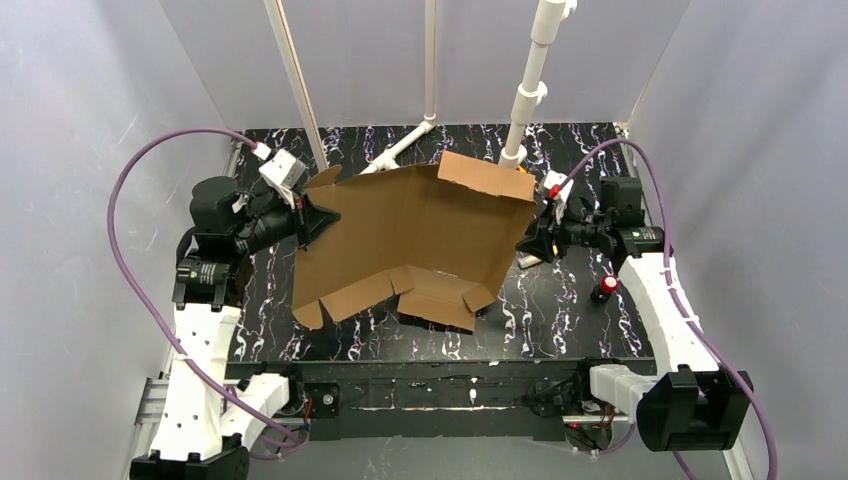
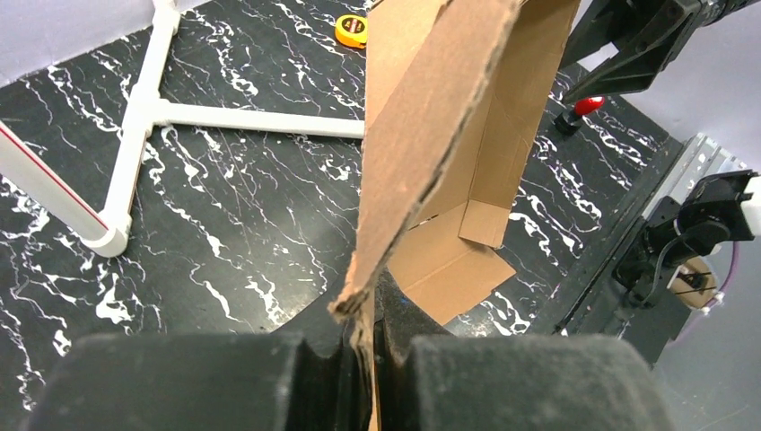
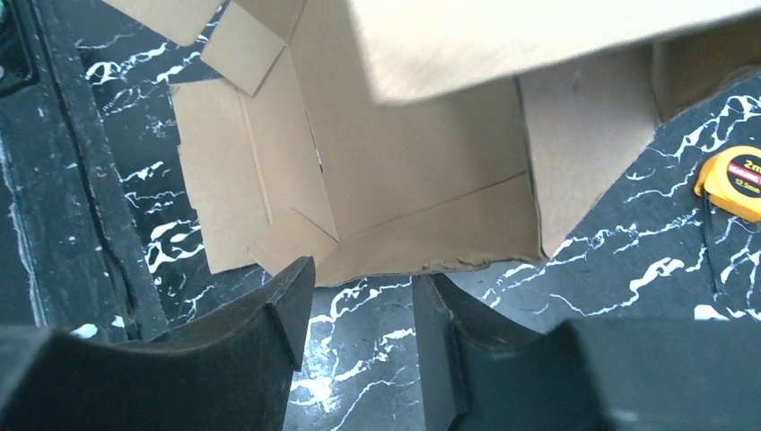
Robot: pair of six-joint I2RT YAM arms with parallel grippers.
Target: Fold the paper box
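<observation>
Nearest the arm bases, the box's [image 1: 410, 225] small front flaps lie on the black marbled table [image 1: 560, 320], while the rest of the sheet sits mid-table, half formed, with its left panel lifted and its right wall upright. The left gripper [image 2: 370, 332] is clenched on the edge of that raised left panel, cardboard pinched between its fingers. The right gripper [image 3: 363, 283] stands parted just short of the right wall's lower edge, grasping nothing, bare table showing between its fingers. A red-capped object [image 1: 607, 286] stands beside the right arm. Farther back lie a yellow tape [image 3: 736, 184] and white pipes [image 1: 400, 150].
</observation>
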